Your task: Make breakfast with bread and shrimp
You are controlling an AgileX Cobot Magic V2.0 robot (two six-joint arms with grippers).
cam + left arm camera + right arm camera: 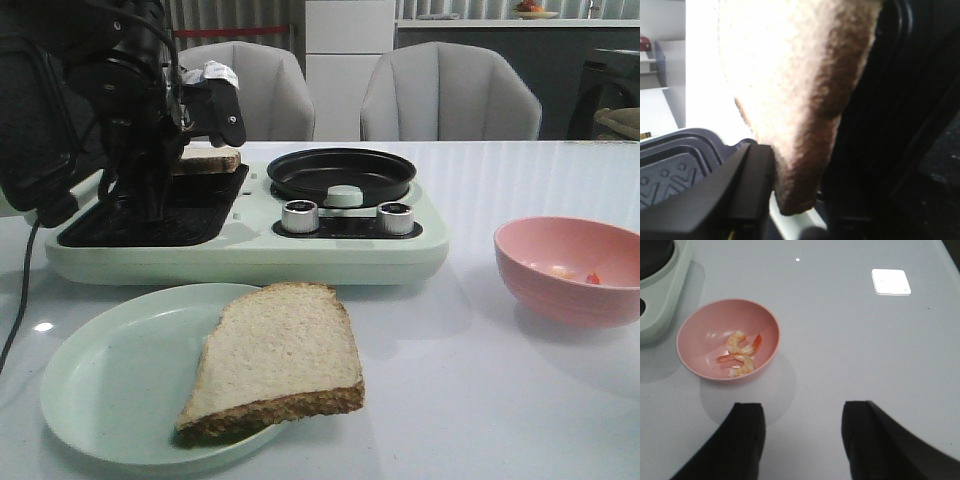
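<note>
Our left gripper (790, 200) is opening its jaws around 1 slice of bread (790, 95); in the left wrist view the crust edge sits between the dark fingers (715, 195). From the front, that slice (205, 160) hangs just over the black grill plate (150, 215) at the left of the pale green cooker (250, 250), near the back edge; we cannot tell whether it already touches the ribs. We judge the step in hand to be laying this slice on the grill.

To do it well, we keep the slice level, lower it squarely inside the grill tray, and release only once the bread bears flat, so that it does not tip against the rim.

Further out, the 2nd slice (275, 360) lies on the pale plate (90, 400) in front of the cooker, its corner overhanging the rim. The round black pan (340, 172) sits to the right of the grill.

Our right gripper (800, 440) hovers above the bare surface (865, 340) with its jaws spread and holding nothing. 2 shrimp (740, 357) lie in the pink bowl (695, 335), just beyond it.
</note>
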